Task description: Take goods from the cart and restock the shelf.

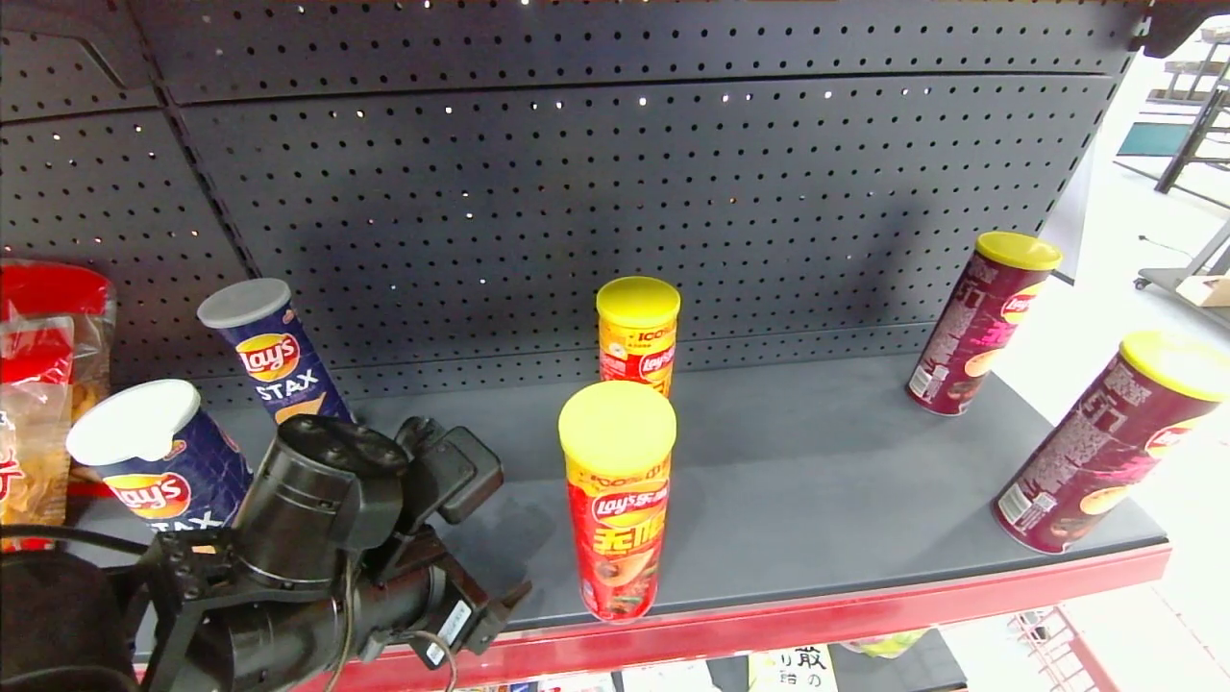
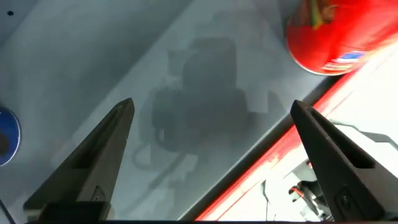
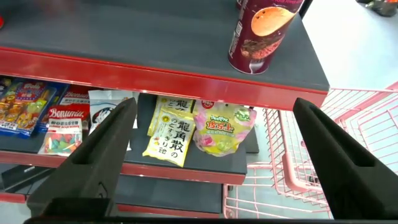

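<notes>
Head view has the whole shelf (image 1: 807, 481). The red can (image 1: 617, 500) with its yellow lid stands at the front edge, and the yellow can (image 1: 637, 332) is right behind it near the pegboard (image 1: 577, 173). The rear blue can (image 1: 274, 351) and front blue can (image 1: 159, 461) are off to the left, with the far maroon can (image 1: 980, 322) and near maroon can (image 1: 1105, 442) over on the right. All are upright. Snack bags (image 1: 38, 384) sit at the far left.

The left arm sits low at the left front of the shelf. From the head view alone I can't tell what its fingers are doing. The left wrist view settles that: the left tool (image 2: 212, 104) is spread wide with nothing in it, over bare grey deck near the red front lip. The red can's base is off to one side of it and a sliver of blue can is on the other, neither touching, so it sits in the gap between those two.

The right wrist view shows the right tool (image 3: 214, 102), also released and empty, out in front of the shelf. A maroon can stands on the front corner beyond it, well apart. That view also shows the lower shelf holding yellow candy bags (image 3: 171, 134), a green pouch (image 3: 221, 127) and other packets (image 3: 31, 106). The pink wire cart (image 3: 367, 124) is beside it.
</notes>
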Controlling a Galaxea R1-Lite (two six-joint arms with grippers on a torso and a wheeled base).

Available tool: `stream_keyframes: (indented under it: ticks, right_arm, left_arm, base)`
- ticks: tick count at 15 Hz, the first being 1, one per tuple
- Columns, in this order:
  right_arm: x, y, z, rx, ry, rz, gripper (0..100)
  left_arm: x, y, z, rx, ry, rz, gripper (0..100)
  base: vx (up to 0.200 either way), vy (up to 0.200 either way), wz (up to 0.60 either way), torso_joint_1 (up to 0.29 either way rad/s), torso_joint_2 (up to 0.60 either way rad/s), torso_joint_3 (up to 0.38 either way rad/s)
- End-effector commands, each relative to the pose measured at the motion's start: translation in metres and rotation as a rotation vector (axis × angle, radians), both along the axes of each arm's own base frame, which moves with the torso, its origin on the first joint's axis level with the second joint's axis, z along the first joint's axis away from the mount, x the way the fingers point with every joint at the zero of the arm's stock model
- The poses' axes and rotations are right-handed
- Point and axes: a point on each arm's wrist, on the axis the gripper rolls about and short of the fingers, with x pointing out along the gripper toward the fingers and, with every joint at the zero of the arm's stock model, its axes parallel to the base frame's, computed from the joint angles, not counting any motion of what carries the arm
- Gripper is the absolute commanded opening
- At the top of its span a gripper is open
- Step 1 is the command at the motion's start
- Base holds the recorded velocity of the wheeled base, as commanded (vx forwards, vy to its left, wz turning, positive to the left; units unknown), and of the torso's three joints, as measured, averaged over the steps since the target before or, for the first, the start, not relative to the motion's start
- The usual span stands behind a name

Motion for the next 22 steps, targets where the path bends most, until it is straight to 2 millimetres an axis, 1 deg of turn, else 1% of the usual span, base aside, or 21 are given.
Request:
stream_keyframes:
  ticks: [1,4,8,17,22]
  right_arm:
    - [0.001,0.000,-0.001,-0.004,0.010,0.000,100]
    - [0.001,0.000,-0.002,-0.004,0.012,0.000,100]
    - [0.001,0.000,-0.003,-0.006,0.016,0.000,100]
    - [0.001,0.000,-0.002,-0.005,0.013,-0.001,100]
    - [0.001,0.000,-0.003,-0.005,0.015,-0.001,100]
  left_arm:
    - [0.003,-0.004,-0.006,0.018,0.015,0.003,100]
    - [0.005,-0.009,-0.010,0.033,0.025,0.001,100]
    - [0.011,-0.022,-0.013,0.034,0.029,-0.020,100]
    - [0.018,-0.028,-0.018,0.051,0.039,-0.013,100]
    - [0.026,-0.035,-0.019,0.060,0.027,0.005,100]
  base:
    - [0.000,0.000,0.00,0.000,0.00,0.000]
    - [0.000,0.000,0.00,0.000,0.00,0.000]
    - [0.000,0.000,0.00,0.000,0.00,0.000]
    - [0.000,0.000,0.00,0.000,0.00,0.000]
    - [0.000,0.000,0.00,0.000,0.00,0.000]
